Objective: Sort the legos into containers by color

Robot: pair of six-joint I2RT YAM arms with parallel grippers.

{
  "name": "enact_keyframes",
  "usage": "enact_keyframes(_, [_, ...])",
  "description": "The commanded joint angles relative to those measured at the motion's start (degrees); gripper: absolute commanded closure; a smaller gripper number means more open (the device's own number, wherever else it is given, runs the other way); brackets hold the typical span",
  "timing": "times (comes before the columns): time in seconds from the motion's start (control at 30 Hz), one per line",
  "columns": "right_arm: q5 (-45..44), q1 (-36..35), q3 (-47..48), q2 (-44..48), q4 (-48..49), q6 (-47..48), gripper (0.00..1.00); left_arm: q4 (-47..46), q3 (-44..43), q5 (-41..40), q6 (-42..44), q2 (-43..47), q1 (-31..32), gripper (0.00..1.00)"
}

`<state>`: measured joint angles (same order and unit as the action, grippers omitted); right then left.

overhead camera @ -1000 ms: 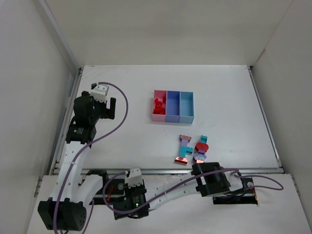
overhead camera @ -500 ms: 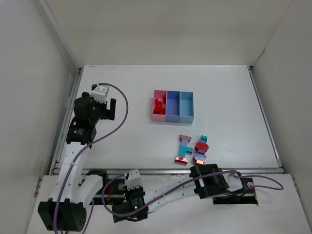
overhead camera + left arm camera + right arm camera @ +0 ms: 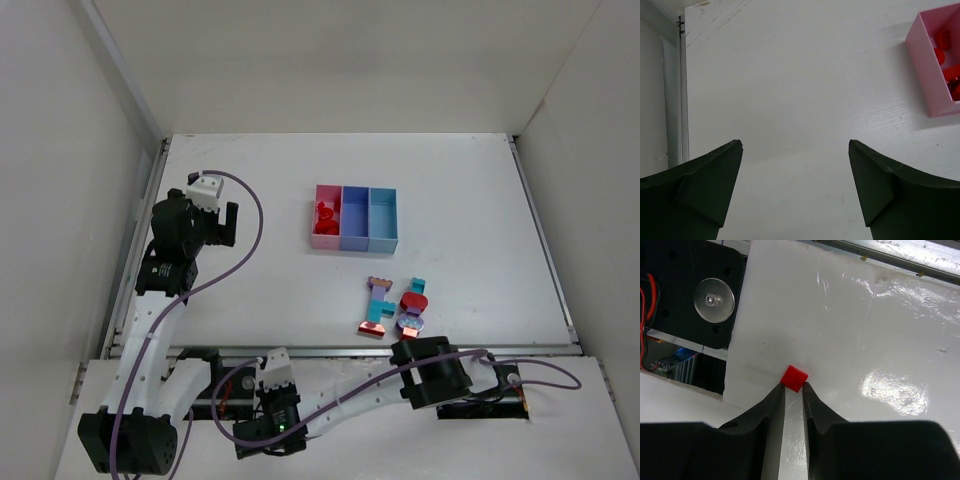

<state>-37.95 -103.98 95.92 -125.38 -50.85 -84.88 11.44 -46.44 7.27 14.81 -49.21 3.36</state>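
Red small plastic brick (image 3: 793,378): likely light, stiff, slick. Sat cornerwise at right gripper (image 3: 792,388) tips; jaws nearly closed, hold unclear. Flat sides would grip better. Left gripper (image 3: 795,145) spread wide, empty.

Three joined bins (image 3: 355,222), red bricks (image 3: 323,213) in pink — mixed clumps (image 3: 378,305) nearby

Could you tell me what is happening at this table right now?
A two-armed robot is sorting legos into coloured bins. The right pincer is down at the near edge of the table, its fingertips on either side of a small red brick; whether it grips yet is unclear. The left pincer hangs open over bare table beside the pink bin, which already holds red pieces. Mixed-colour clumps wait in front of the bins.
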Motion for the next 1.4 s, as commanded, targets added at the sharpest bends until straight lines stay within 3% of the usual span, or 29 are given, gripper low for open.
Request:
enact_keyframes(0.0, [0.2, -0.4, -1.4, 0.6, 1.2, -1.0, 0.75, -1.2, 0.3, -0.2, 0.8, 1.2, -0.2, 0.15])
enact_keyframes(0.13, [-0.4, -0.4, -1.4, 0.6, 1.2, -0.4, 0.76, -1.2, 0.3, -0.2, 0.8, 1.2, -0.2, 0.15])
enact_keyframes(0.27, [-0.9, -0.4, 0.6, -0.6, 1.2, 1.9, 0.59, -1.2, 0.3, -0.2, 0.8, 1.2, -0.2, 0.15])
enact_keyframes(0.73, [-0.9, 0.1, 1.9, -4.3, -0.6, 4.4, 0.59, -1.2, -0.2, -0.2, 0.8, 1.2, -0.2, 0.15])
enact_keyframes(1.0, [-0.9, 0.1, 6.3, -8.6, -5.7, 6.7, 0.52, -1.2, -0.2, -0.2, 0.8, 1.2, -0.2, 0.15])
enact_keyframes(1.37, [-3.5, 0.1, 8.1, -9.1, -9.4, 10.8, 0.51, -1.2, -0.2, -0.2, 0.8, 1.2, -0.2, 0.15])
